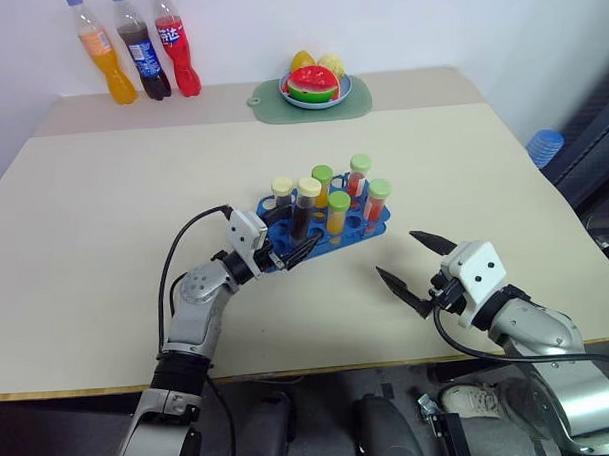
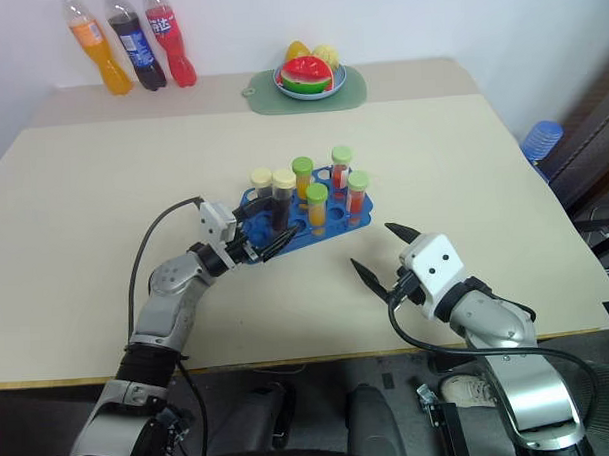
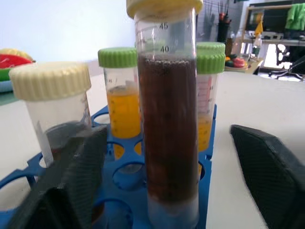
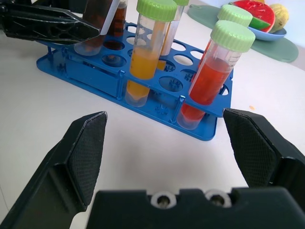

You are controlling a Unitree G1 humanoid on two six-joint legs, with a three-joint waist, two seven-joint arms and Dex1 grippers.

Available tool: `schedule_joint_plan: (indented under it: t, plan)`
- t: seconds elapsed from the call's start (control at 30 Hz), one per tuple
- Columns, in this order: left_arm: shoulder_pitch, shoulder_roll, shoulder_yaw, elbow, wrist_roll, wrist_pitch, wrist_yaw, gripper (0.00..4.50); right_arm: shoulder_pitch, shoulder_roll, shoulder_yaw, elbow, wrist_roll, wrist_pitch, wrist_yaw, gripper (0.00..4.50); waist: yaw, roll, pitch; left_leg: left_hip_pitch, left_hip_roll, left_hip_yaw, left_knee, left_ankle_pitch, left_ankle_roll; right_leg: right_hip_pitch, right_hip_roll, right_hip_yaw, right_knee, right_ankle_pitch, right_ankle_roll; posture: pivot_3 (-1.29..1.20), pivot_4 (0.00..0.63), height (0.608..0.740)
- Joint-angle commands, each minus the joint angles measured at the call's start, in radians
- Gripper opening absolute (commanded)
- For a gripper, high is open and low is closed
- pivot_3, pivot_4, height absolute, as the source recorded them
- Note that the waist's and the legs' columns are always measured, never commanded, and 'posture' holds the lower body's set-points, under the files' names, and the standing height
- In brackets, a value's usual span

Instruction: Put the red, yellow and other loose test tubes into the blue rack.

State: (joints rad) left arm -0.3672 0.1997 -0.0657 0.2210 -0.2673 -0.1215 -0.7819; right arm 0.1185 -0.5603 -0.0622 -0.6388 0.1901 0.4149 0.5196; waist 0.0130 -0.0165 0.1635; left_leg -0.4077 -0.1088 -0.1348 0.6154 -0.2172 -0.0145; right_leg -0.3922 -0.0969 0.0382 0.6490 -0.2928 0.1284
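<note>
The left gripper point(image 1: 297, 250) had its jaws spread around the brown tube point(image 1: 308, 210), not fully seated in the rack point(image 1: 376, 222) mid-surface. Best practice: withdraw straight back without tipping it. The right gripper point(image 1: 413, 260) waited, jaws spread, empty.

Six capped test tubes point(image 1: 338, 209) are counted in one blue rack point(image 1: 376, 223): two with cream caps, four with green caps. Three soda bottles point(image 1: 138, 46) are lined up at the table's point(image 1: 105, 235) far left corner, and one plate of fruit point(image 1: 316, 86) on one green mat point(image 1: 270, 107) is set at the far edge
</note>
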Motion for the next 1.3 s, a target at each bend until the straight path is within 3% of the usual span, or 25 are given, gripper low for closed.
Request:
schedule_joint_plan:
  t: [0.03, 0.17, 0.4, 0.67, 0.73, 0.87, 1.3]
  plan:
    - [-0.004, 0.009, 0.001, -0.065, -0.018, 0.005, -0.009, 4.11, -0.001, -0.001, -0.010, -0.021, 0.008, -0.011, 0.005, 4.29, 0.000, 0.000, 0.000, 0.000, 0.000, 0.000, 0.000, 0.000, 0.000, 0.000, 0.000, 0.000, 0.000, 0.000, 0.000, 0.00, 0.150, 0.740]
    - [-0.007, 0.035, -0.005, -0.133, -0.024, 0.102, 0.000, 4.11, -0.006, -0.003, -0.009, -0.018, 0.010, -0.008, 0.009, 4.29, 0.000, 0.000, 0.000, 0.000, 0.000, 0.000, 0.000, 0.000, 0.000, 0.000, 0.000, 0.000, 0.000, 0.000, 0.000, 0.00, 0.150, 0.740]
    - [-0.054, 0.095, -0.018, -0.346, -0.029, 0.446, 0.089, 4.11, -0.010, -0.003, -0.009, -0.015, 0.014, -0.001, 0.020, 4.29, 0.000, 0.000, 0.000, 0.000, 0.000, 0.000, 0.000, 0.000, 0.000, 0.000, 0.000, 0.000, 0.000, 0.000, 0.000, 0.00, 0.150, 0.740]
    - [-0.106, 0.123, -0.038, -0.389, -0.055, 0.573, 0.068, 4.11, -0.014, 0.006, 0.002, -0.013, 0.012, 0.001, 0.016, 4.29, -0.001, 0.000, 0.000, 0.000, 0.000, 0.000, 0.000, 0.000, 0.000, 0.000, 0.000, 0.000, 0.000, 0.000, 0.000, 0.00, 0.150, 0.740]
    - [-0.111, 0.127, -0.041, -0.375, -0.053, 0.581, 0.059, 3.60, -0.011, 0.007, 0.003, -0.016, 0.012, 0.001, 0.014, 4.29, 0.000, 0.000, 0.000, 0.000, 0.000, 0.000, 0.000, 0.000, 0.000, 0.000, 0.000, 0.000, 0.000, 0.000, 0.000, 0.00, 0.150, 0.740]
    - [-0.114, 0.131, -0.046, -0.332, -0.037, 0.547, 0.041, 1.75, 0.007, 0.007, -0.006, -0.029, 0.014, -0.001, 0.013, 4.29, 0.001, 0.000, 0.000, 0.000, 0.000, 0.000, 0.000, 0.000, 0.000, 0.000, 0.000, 0.000, 0.000, 0.000, 0.000, 0.00, 0.150, 0.740]
    - [-0.105, 0.123, -0.041, -0.278, -0.027, 0.480, 0.024, 1.75, 0.082, 0.002, -0.075, -0.115, 0.174, -0.062, 0.106, 4.29, 0.001, 0.000, 0.000, 0.000, 0.000, 0.000, 0.000, 0.000, 0.000, 0.000, 0.000, 0.000, 0.000, 0.000, 0.000, 0.00, 0.150, 0.740]
